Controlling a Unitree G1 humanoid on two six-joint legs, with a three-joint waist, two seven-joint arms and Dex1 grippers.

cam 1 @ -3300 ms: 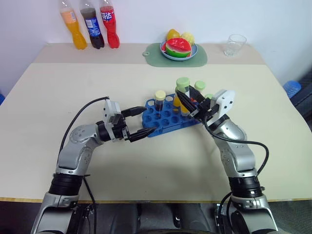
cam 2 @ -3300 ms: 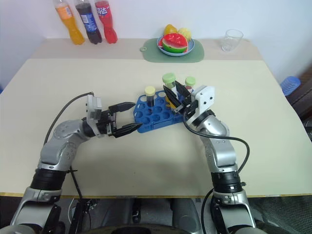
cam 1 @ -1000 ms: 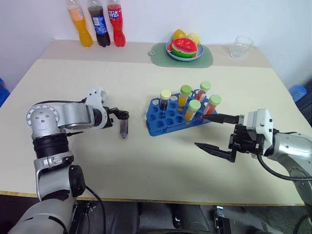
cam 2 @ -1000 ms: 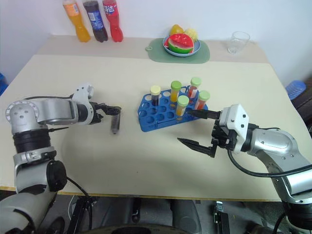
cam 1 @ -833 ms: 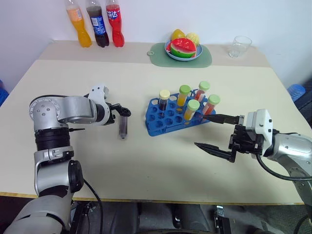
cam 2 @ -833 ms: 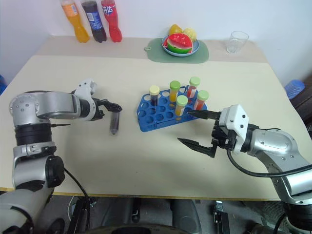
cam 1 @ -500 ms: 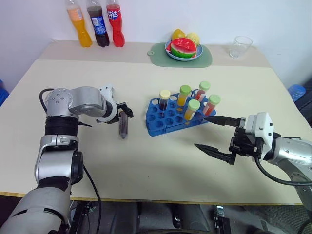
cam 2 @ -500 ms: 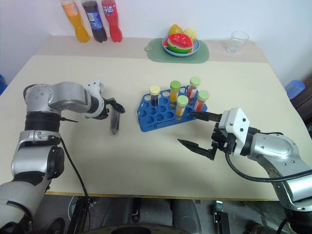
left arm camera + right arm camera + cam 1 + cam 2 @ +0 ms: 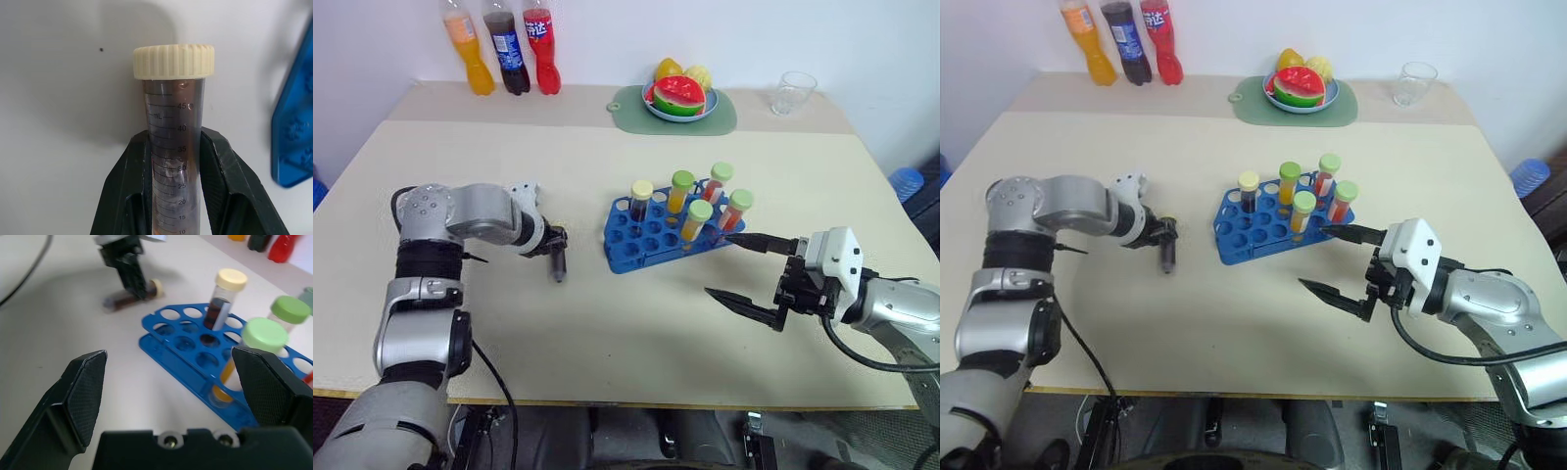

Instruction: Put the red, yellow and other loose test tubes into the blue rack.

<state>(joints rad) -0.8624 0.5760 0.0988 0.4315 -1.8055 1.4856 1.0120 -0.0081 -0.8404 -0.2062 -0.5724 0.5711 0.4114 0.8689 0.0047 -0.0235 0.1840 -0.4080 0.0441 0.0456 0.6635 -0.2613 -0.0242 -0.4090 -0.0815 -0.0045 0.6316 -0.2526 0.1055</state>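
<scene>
Black fingers of the left gripper (image 9: 555, 241) are pinching a dark brown test tube (image 9: 174, 147) lying on the beige table (image 9: 607, 333), left of centre in the head views; its pale yellow cap (image 9: 174, 61) is sticking out past the fingertips; just right of it the blue rack (image 9: 651, 240) is sitting mid-frame, holding five capped tubes upright; lower right, the right gripper (image 9: 744, 272) is hanging with fingers spread wide, empty, near the rack's right end.
</scene>
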